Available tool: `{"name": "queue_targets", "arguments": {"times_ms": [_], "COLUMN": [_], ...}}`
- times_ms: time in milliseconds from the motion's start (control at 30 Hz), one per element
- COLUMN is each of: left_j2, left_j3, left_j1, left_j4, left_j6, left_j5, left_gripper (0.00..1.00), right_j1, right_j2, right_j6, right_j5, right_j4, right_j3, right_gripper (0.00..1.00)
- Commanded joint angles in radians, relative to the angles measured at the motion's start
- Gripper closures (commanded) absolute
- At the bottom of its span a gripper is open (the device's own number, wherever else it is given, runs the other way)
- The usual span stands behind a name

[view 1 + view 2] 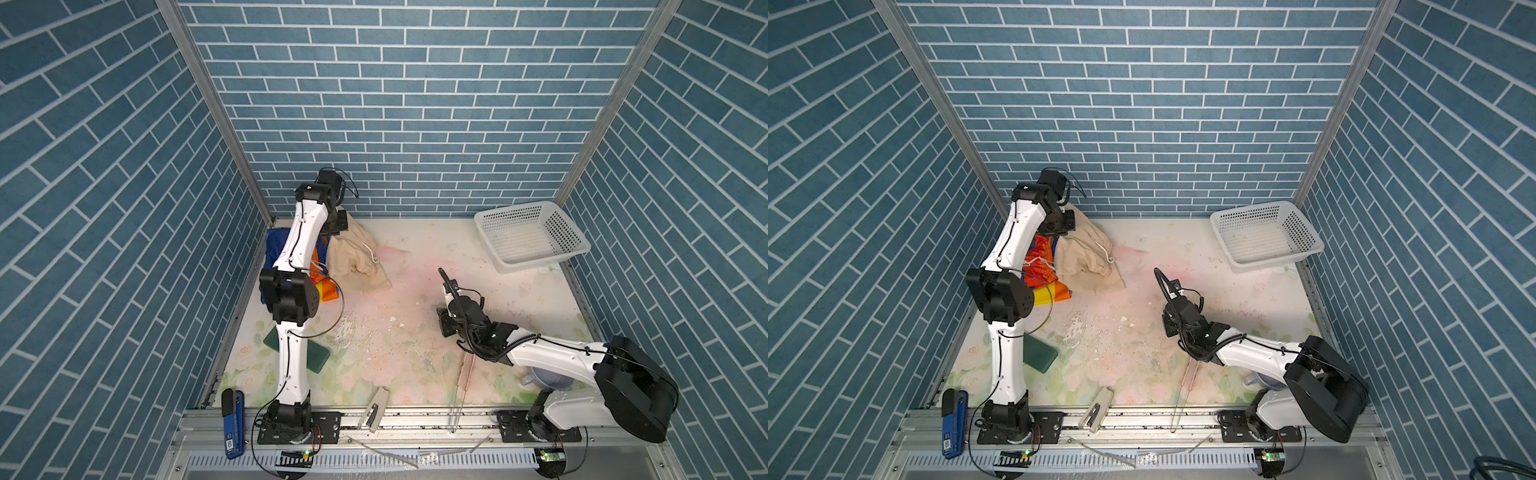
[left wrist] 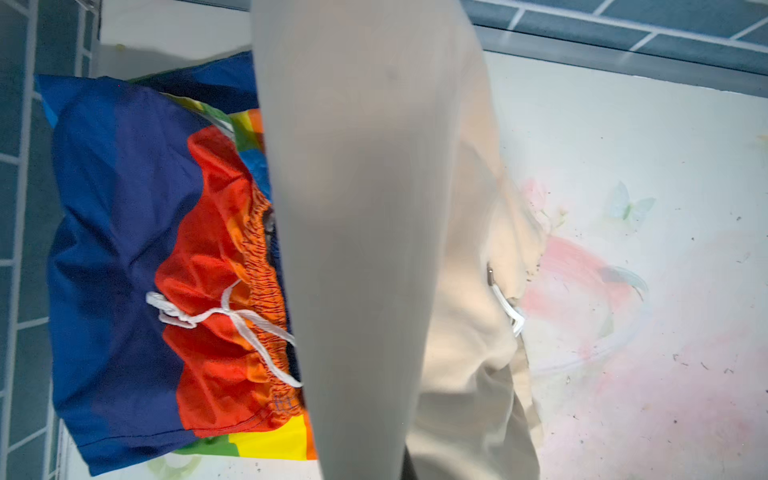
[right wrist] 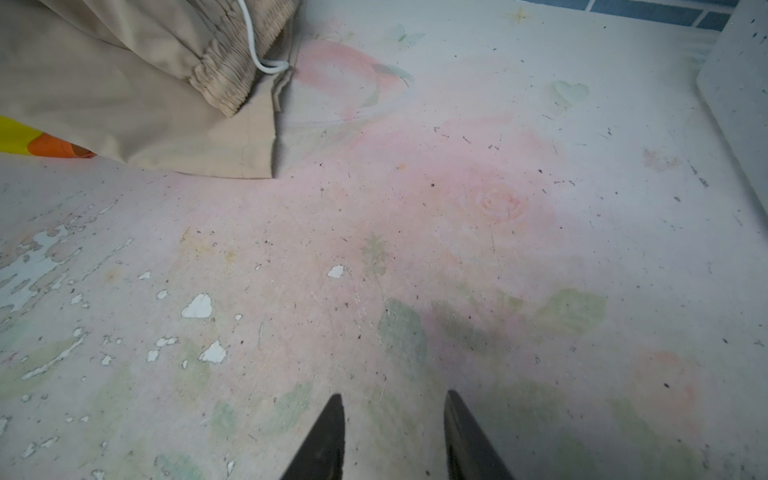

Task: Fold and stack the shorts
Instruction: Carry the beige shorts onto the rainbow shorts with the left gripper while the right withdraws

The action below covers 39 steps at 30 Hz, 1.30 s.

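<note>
Two grippers stand in different states. The left gripper (image 1: 338,221) is closed tight, apparently on an edge of the plain beige gathered-waist shorts (image 1: 357,262). Their cloth rises to it from the flowered, worn surface (image 1: 415,257) and hangs across the left wrist view, hiding the fingertips. The right gripper (image 3: 392,399) has its jaws partly apart and holds nothing.

Held at one point only, the beige shorts may bunch instead of laying flat, or slip from a thin pinch. Their trailing hem touches the shiny rainbow-striped shorts (image 2: 124,249) at the back left corner, so a pull could drag that pile askew. The loose white drawstring (image 1: 370,249) could get trapped in a fold.

The left arm stretches far back over the striped pair, wrist bent downward. The right arm is folded low at mid-surface, well apart from the cloth and pointing toward it.
</note>
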Motion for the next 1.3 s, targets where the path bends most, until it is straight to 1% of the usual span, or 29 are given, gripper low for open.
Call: {"name": "queue_targets", "arguments": {"times_ms": [0, 267, 467, 900, 1100, 1267], "left_j2": [-0.008, -0.008, -0.023, -0.061, -0.056, 0.01], "left_j3": [0.03, 0.061, 0.091, 0.095, 0.059, 0.027], "left_j1": [0.038, 0.099, 0.128, 0.228, 0.288, 0.334], "left_j4": [-0.058, -0.083, -0.093, -0.079, -0.058, -0.039], "left_j6": [0.034, 0.046, 0.049, 0.048, 0.055, 0.073], "left_j5": [-0.014, 0.019, 0.058, 0.142, 0.146, 0.097], "left_gripper": [1.0, 1.0, 0.98, 0.97, 0.97, 0.96], "right_j1": [-0.004, -0.006, -0.006, -0.006, -0.005, -0.006], "right_j2": [0.024, 0.076, 0.108, 0.158, 0.17, 0.182], "right_j6": [0.021, 0.024, 0.035, 0.058, 0.061, 0.062], "right_j5": [0.008, -0.009, -0.019, -0.038, -0.039, -0.037], "right_j4": [0.012, -0.009, -0.012, -0.024, -0.02, -0.022], "right_j3": [0.009, 0.04, 0.052, 0.062, 0.063, 0.066], "right_gripper": [0.6, 0.61, 0.62, 0.63, 0.64, 0.64]}}
